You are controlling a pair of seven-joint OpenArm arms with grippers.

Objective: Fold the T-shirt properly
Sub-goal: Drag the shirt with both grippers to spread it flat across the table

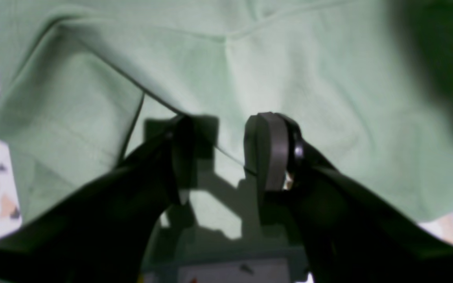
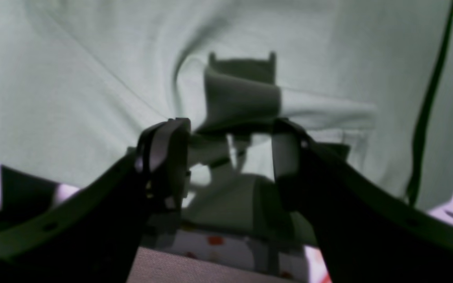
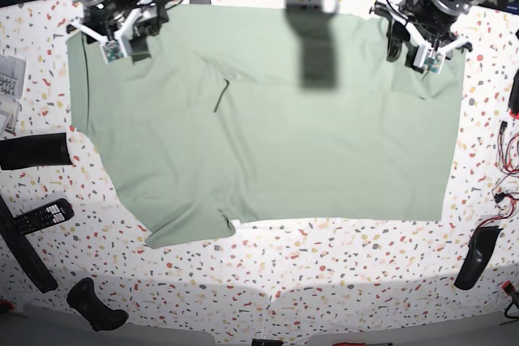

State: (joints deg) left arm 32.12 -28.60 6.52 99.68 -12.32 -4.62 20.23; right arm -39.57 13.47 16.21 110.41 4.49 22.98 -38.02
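From my station I see the T-shirt (image 3: pixel 276 119) spread flat and wide across the speckled table (image 3: pixel 324 265), with both arms parked over its far edge, one at each upper corner. My left gripper (image 1: pixel 226 153) has its jaws standing apart with a clear gap; between the fingertips I see pale green cloth and a thin hem edge running slantwise across the gap, and nothing is pinched. Just beyond the jaws a seam bends across the fabric, and off to the left of the left-hand finger a folded sleeve-like flap lies on top of the shirt, with the speckled surface showing past it. My right gripper (image 2: pixel 230 145) also has its jaws wide apart. A small raised ridge of fabric (image 2: pixel 242 98) stands just ahead of the gap, between the two fingertips and slightly beyond them; I cannot tell whether either finger touches it, but the jaws are not closed on it. To the right of the right-hand finger a dark line runs down the cloth near the shirt's edge. In the base view a short dark crease (image 3: pixel 220 93) marks the shirt between the two grippers, nearer the right one, and a sleeve (image 3: pixel 186 228) sticks out at the near edge, well away from both sets of jaws.
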